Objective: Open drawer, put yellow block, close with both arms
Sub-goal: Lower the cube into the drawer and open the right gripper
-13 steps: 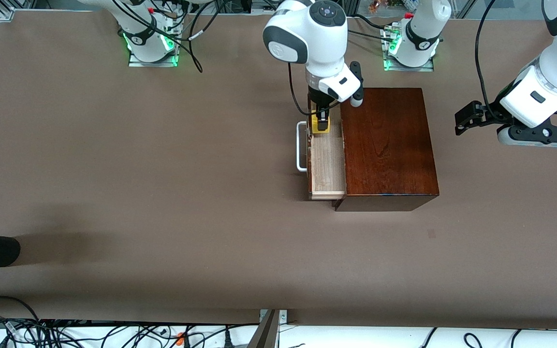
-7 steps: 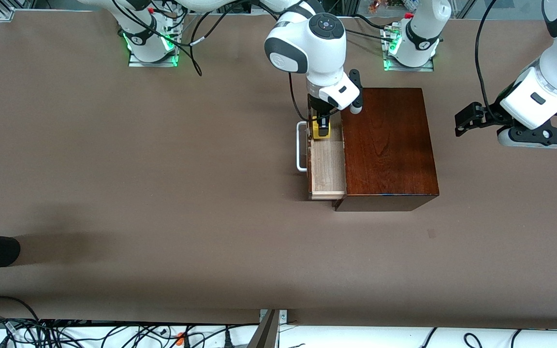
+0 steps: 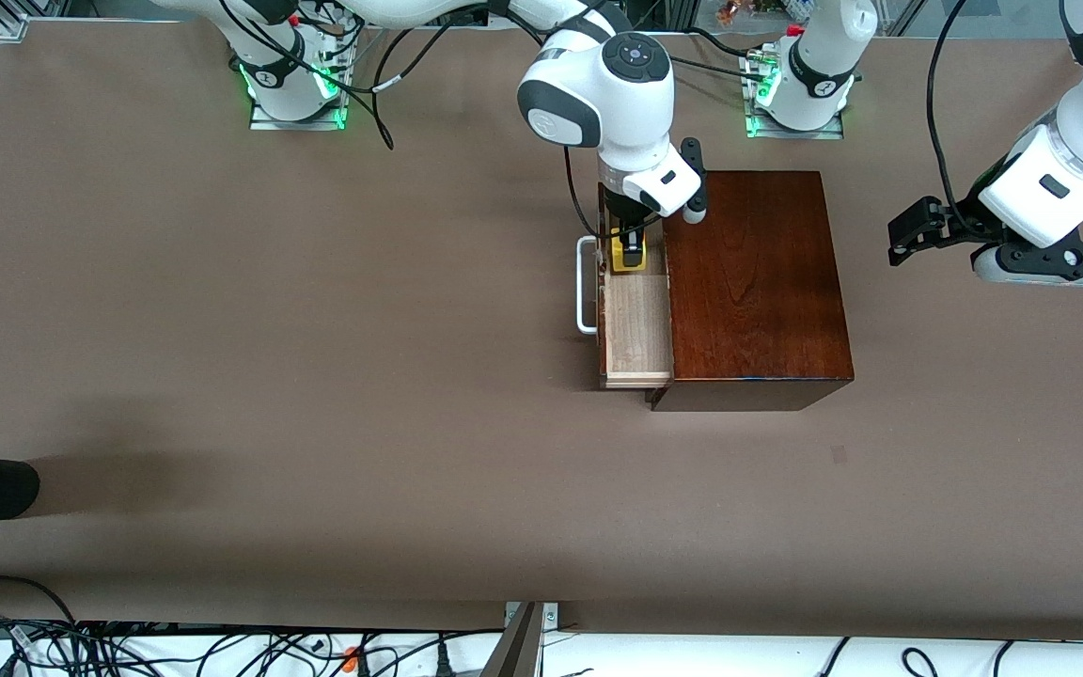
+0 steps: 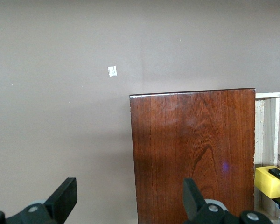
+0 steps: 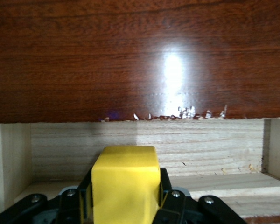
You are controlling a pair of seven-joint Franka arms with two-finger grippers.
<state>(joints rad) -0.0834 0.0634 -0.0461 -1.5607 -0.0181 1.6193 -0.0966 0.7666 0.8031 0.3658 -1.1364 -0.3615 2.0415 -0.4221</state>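
In the front view my right gripper pinches the yellow block low inside the open drawer, at the end farther from the camera. If I release off-centre, the block may catch the box when closing.

The left gripper, spread, waits beside the box.

The right wrist view shows the drawer floor under the block.

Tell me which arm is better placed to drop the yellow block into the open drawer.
Right. The right gripper is shut on the yellow block, low over the open drawer. The left gripper waits open, off past the wooden box toward its own end.
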